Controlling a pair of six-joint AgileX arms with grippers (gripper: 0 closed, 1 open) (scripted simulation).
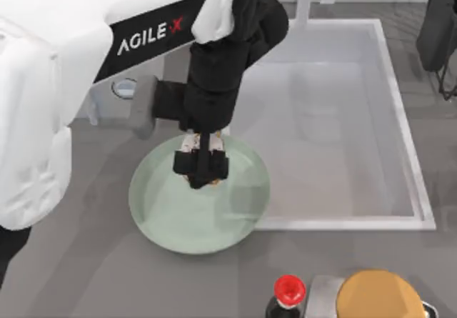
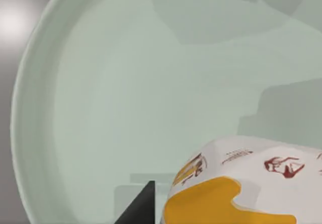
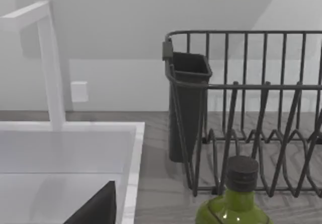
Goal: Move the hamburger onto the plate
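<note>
One gripper, the left gripper (image 1: 201, 166), is clenched on the hamburger (image 2: 241, 183) over the plate (image 1: 153, 218) toward its 12 o'clock rim; next it should lower and release.

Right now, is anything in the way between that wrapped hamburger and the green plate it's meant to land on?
Nothing visible. The left gripper holds the hamburger directly over the plate, and the plate's surface beneath it looks bare. The bottle sits apart, off the plate.
</note>
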